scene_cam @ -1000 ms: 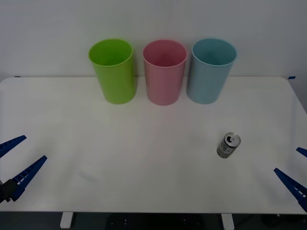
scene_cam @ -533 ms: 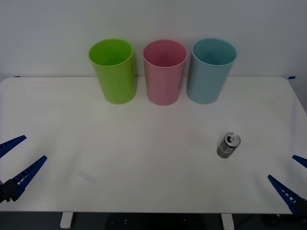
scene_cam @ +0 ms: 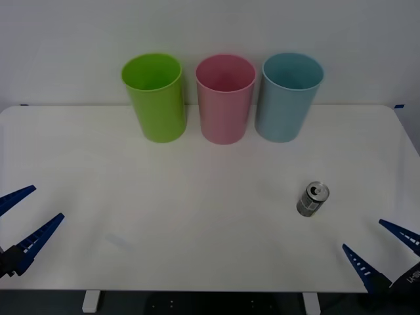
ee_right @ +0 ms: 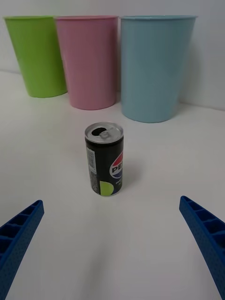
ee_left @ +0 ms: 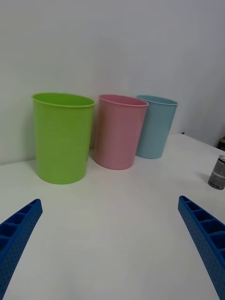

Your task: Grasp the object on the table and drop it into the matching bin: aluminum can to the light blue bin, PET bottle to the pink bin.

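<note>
Blue ribbed fingers spread wide on my left gripper [scene_cam: 23, 226], parked at the table's [scene_cam: 197, 216] near-left corner, about 8 o'clock in the front view, holding nothing. Left wrist view: both fingers at the bottom corners, gap wide. At 12 o'clock along the far edge three bins stand upright in a row, close together: lime green bin [scene_cam: 155, 96], then pink bin [scene_cam: 225, 98], then light blue bin [scene_cam: 287, 96]. All three stand on the white table against the wall.

Aluminum can [scene_cam: 312, 198] stands upright on the table at about 4 o'clock, well apart from the bins, roughly in front of the light blue bin. Dark grey body, silver top, pull tab up; nothing touches it.

My right gripper [scene_cam: 382, 249] sits at the near-right corner, about 5 o'clock, fingers spread apart, empty. In the right wrist view the can [ee_right: 104, 159] stands between my two open fingers but ahead of the tips, not touching either.
</note>
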Controlling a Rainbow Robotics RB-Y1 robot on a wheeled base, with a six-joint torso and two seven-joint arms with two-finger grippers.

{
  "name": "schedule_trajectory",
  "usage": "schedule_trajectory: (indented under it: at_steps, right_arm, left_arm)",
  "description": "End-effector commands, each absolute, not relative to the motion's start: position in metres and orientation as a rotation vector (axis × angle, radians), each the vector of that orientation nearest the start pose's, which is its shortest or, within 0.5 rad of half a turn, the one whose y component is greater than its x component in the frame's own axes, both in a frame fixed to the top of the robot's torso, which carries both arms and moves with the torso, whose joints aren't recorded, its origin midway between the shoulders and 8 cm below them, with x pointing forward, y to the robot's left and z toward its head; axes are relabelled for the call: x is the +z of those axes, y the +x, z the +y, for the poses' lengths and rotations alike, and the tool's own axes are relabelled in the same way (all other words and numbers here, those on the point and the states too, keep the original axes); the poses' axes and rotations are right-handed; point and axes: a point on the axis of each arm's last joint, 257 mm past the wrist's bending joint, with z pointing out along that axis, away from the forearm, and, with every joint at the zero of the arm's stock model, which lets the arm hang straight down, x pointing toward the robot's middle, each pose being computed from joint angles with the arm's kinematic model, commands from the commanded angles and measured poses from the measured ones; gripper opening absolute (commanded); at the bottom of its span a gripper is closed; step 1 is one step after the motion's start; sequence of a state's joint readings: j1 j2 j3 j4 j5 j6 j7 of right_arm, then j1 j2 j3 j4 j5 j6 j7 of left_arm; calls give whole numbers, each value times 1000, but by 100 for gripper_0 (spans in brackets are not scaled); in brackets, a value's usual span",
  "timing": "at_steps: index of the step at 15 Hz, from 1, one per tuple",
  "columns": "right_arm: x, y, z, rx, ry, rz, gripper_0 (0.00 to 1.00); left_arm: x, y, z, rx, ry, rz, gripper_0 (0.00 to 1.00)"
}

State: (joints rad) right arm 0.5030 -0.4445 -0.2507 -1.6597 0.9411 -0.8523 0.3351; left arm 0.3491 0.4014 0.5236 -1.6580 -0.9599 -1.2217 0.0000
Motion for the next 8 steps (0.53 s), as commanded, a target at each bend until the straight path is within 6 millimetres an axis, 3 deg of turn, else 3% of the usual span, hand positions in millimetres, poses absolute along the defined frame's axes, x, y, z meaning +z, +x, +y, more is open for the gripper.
schedule_trajectory:
  at_steps: [1, 5, 8]
  right_arm:
    - [-284, 341, -307, 309, -480, 1653, 100]
    - [-292, 353, -285, 323, -451, 1651, 100]
    - [-308, 366, -275, 332, -435, 1655, 100]
  left_arm:
    - [-169, 342, 330, -567, 465, 1441, 100]
    - [-169, 342, 330, -567, 465, 1441, 100]
    - [-169, 342, 330, -567, 465, 1441, 100]
